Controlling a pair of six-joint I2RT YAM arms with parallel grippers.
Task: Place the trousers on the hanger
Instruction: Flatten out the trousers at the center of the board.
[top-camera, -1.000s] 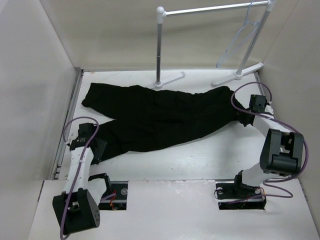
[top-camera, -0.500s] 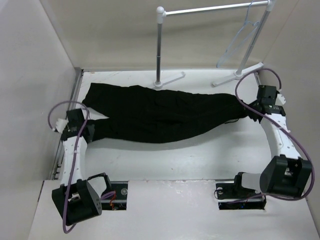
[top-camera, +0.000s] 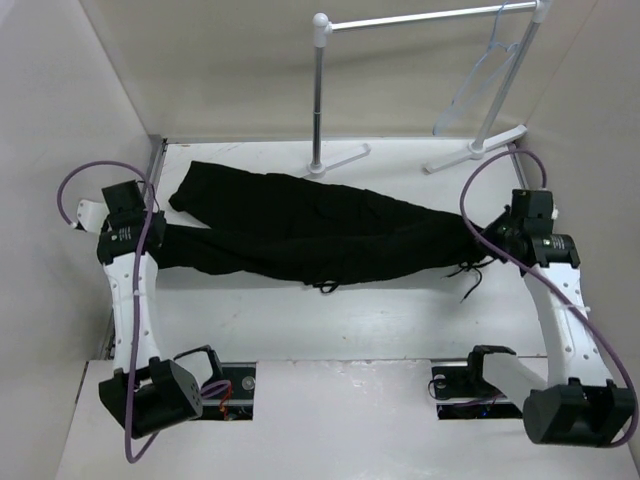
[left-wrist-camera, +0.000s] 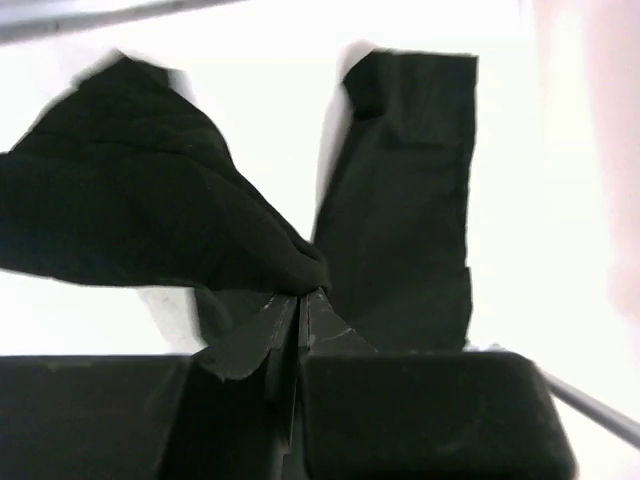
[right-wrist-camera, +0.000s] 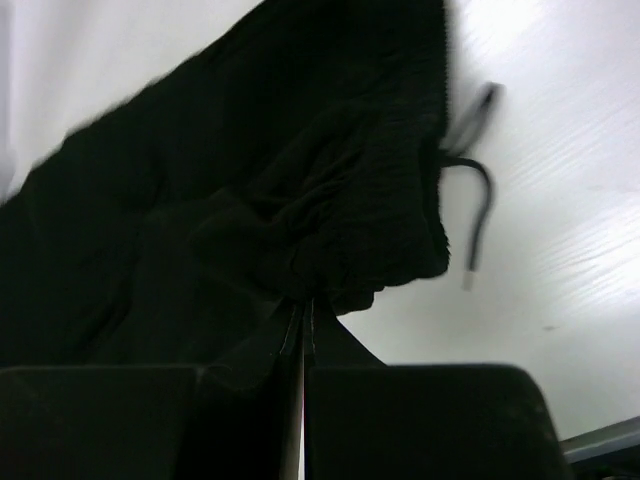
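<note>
We see a white tube garment rack (top-camera: 318, 95) standing at the far side of the white surface (top-camera: 350, 320), its feet resting on it. Plain beige walls (top-camera: 60, 120) enclose the left, far and right sides.

Setting: robotics lab test cell; white worktop (top-camera: 400, 320) enclosed by plain beige panels (top-camera: 60, 150); left arm (top-camera: 130, 290) and right arm (top-camera: 560, 310), purple-cabled, bolted at its near edge; white tube garment rack (top-camera: 318, 100) stood at rear.

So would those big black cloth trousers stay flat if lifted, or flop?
Probably flop: the big black cloth trousers bunch into soft folds where the left gripper and right gripper pinch them, so the middle would likely sag. Its loose drawstring trails free and may dangle or snag.
</note>
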